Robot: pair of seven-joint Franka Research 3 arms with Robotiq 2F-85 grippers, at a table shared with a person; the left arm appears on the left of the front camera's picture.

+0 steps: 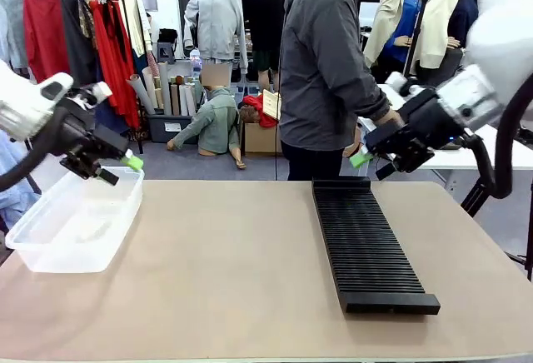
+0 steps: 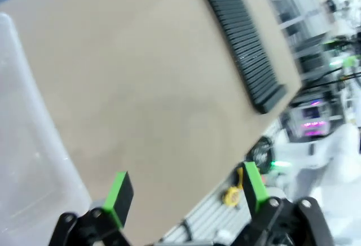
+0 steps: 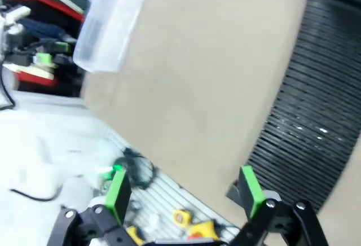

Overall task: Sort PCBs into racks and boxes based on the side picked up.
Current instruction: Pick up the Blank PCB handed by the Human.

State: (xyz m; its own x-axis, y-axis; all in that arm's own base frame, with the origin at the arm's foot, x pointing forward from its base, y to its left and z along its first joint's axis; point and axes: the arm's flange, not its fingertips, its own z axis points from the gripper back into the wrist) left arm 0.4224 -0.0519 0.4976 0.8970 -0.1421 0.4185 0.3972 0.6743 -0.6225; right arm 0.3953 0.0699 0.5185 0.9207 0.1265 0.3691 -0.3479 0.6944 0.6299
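Hovering over the far right corner of the box [image 1: 52, 253], the left tool [image 1: 127, 163] gapes empty; the right tool [image 1: 363, 160], likewise spread and empty, hangs above the far end of the rack [image 1: 366, 246].

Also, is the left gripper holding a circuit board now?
No, in the left wrist view the left gripper is open, its green pads wide apart with nothing between them above the table.

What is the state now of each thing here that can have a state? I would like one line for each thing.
Clear tub: upright, nothing inside it.
Black rack: flat on the table, all slots empty.
Left gripper: open, holding nothing, in the air over the tub's far edge.
Right gripper: open, holding nothing, in the air near the rack's far end.
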